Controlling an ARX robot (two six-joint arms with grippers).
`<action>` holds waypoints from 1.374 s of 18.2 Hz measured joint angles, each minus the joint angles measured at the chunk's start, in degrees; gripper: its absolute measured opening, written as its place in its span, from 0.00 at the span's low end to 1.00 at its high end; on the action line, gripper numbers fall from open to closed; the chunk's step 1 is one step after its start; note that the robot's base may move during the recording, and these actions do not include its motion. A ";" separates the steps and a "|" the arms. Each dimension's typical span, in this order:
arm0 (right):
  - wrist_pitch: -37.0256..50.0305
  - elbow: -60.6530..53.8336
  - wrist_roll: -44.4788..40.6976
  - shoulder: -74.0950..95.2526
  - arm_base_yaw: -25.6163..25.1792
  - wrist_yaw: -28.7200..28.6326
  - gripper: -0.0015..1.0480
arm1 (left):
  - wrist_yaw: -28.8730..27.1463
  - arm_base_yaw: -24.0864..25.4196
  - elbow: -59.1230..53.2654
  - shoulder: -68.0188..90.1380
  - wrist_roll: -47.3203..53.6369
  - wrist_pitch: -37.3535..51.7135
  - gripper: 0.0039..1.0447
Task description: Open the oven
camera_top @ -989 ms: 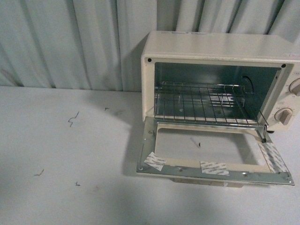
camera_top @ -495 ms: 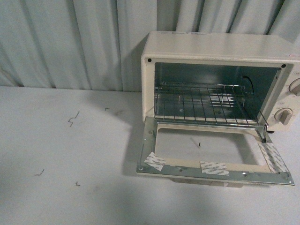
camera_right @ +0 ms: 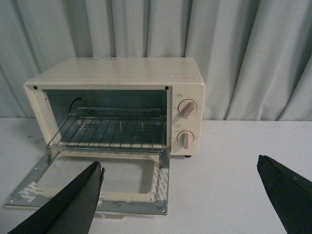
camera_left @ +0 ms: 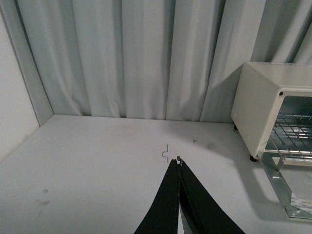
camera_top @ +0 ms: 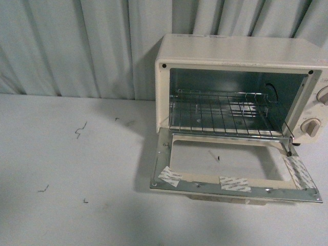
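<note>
The cream-white oven [camera_top: 236, 51] stands at the right of the white table, its glass door [camera_top: 230, 171] folded flat down in front. The wire rack [camera_top: 220, 115] inside shows plainly. Two round knobs [camera_right: 186, 109] sit on its side panel. My left gripper [camera_left: 177, 161] is shut with nothing in it, hovering over bare table well to the left of the oven [camera_left: 263, 105]. My right gripper [camera_right: 180, 165] is open wide, held back from the oven [camera_right: 117, 80], facing the lowered door [camera_right: 97, 183]. Neither arm appears in the front view.
Pale pleated curtains [camera_top: 77, 46] close off the back. Small bent wire scraps [camera_top: 79, 129] lie on the table [camera_top: 66, 169] left of the oven. White tape strips [camera_top: 234, 183] stick to the door frame. A side wall [camera_left: 14, 97] bounds the far left.
</note>
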 joint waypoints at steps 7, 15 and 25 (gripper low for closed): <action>0.02 0.00 0.00 0.00 0.00 0.00 0.94 | 0.00 0.00 0.02 -3.63 0.00 -3.67 0.01; 0.02 0.00 0.00 0.00 0.00 0.00 0.94 | 0.00 0.04 0.22 -13.99 0.02 -14.67 0.01; 0.02 0.00 0.00 0.00 0.00 0.00 0.94 | 0.00 0.04 0.22 -13.99 0.00 -14.64 0.70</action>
